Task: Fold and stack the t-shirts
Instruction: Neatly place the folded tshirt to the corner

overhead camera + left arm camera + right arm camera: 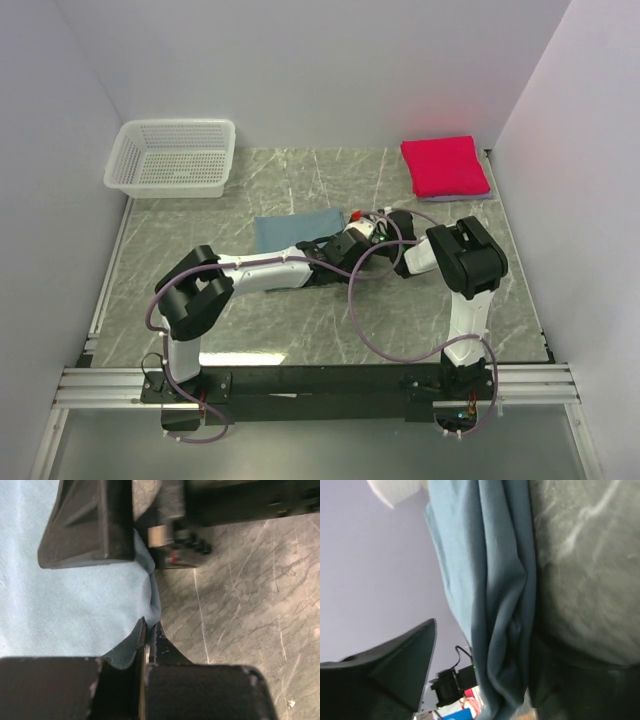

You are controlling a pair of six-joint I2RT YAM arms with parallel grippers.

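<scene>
The teal-blue t-shirt (pixel 297 229) lies folded flat mid-table. My left gripper (pixel 149 629) is shut on its right edge, low on the table; in the top view my left gripper (pixel 338 241) is at the shirt's near right corner. My right gripper (pixel 487 645) is open, with a bunched fold of the teal shirt (pixel 495 605) between its fingers and a clear gap to one finger (pixel 405 665). In the top view my right gripper (pixel 363 222) is at the right edge of the shirt. The crimson-pink shirt (pixel 444 165) lies folded at the back right, with a pale lavender edge (pixel 462 197) under it.
A white mesh basket (pixel 172 155) stands at the back left corner. Walls close in on the left, back and right. The marbled table top (pixel 250 330) is bare in front of the arms. A cable loops from the right arm (pixel 370 335).
</scene>
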